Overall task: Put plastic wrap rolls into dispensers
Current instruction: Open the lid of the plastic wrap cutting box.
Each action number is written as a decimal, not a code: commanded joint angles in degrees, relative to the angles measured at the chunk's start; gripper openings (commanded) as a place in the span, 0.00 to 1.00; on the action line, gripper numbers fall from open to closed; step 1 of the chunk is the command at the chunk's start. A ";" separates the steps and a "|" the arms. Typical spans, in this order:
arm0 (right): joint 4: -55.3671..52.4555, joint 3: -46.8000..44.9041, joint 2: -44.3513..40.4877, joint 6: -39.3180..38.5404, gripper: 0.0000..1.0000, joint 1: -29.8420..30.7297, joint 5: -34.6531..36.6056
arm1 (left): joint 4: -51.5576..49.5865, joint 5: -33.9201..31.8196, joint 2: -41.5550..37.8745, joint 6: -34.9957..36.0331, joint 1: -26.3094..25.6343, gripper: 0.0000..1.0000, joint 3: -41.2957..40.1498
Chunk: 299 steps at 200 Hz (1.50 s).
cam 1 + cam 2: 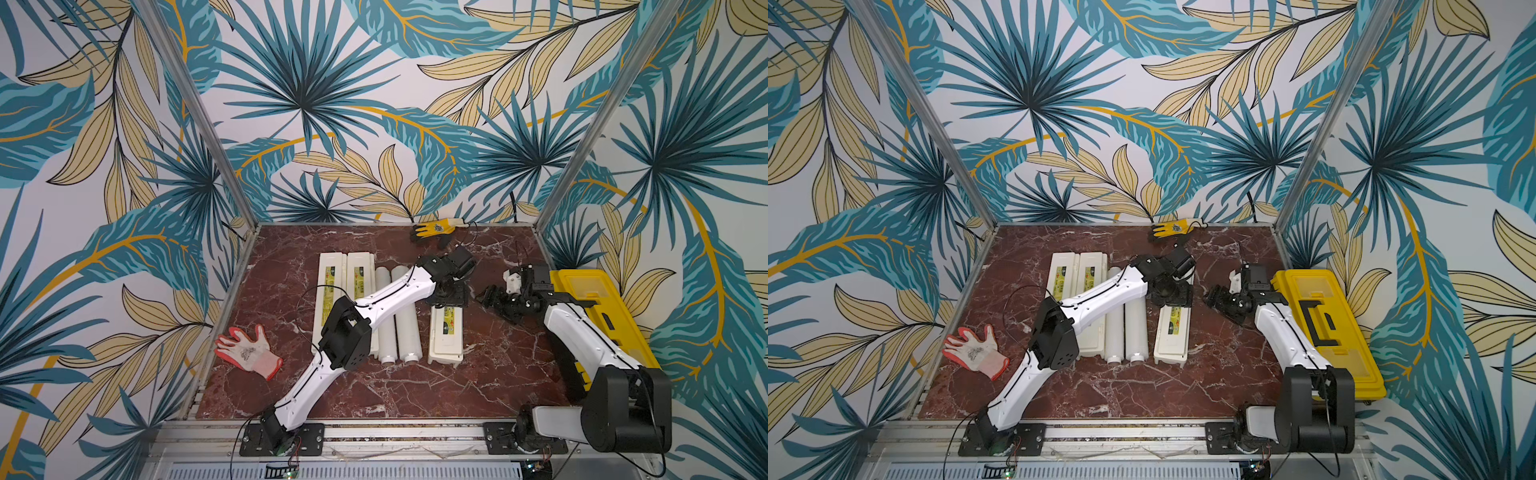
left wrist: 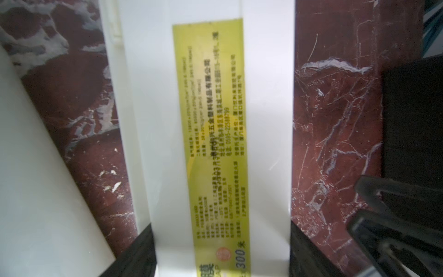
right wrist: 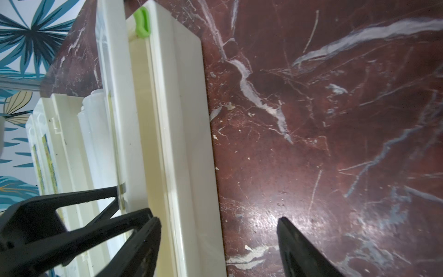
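- We take the yellow toolbox (image 1: 582,291) as our mark. The lone dispenser (image 1: 446,336) lies nearest it on the marble table (image 1: 374,395), label up and lid raised.
- The left gripper (image 1: 451,297) sits over that dispenser's far end. In its wrist view the jaws straddle the box flush against both long sides, so we read it as clamped on it, probably to hold it open.
- The right gripper (image 1: 482,297) hovers between the toolbox and the dispenser, jaws apart and empty. One finger (image 3: 143,239) is over the box's top edge and the other over bare table, placed, we judge, to lift the lid further.
- Two plastic wrap rolls (image 1: 406,328) lie side by side just beyond the dispenser, on its side away from the toolbox. Neither is loaded yet, and we cannot find a third roll.
- Two more dispensers (image 1: 330,282) lie farthest from the toolbox, shut.
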 commanded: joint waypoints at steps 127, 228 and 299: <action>5.95 6.73 15.61 2.92 0.70 10.11 -1.29 | 11.87 26.19 -8.32 3.75 9.27 0.62 -11.35; -8.08 15.70 21.58 -1.73 0.69 11.53 10.76 | 12.46 22.24 -13.97 5.61 10.99 0.99 -13.87; -4.73 18.48 16.69 -0.67 0.71 12.02 7.81 | 12.34 15.09 -22.45 9.61 12.27 0.99 -18.27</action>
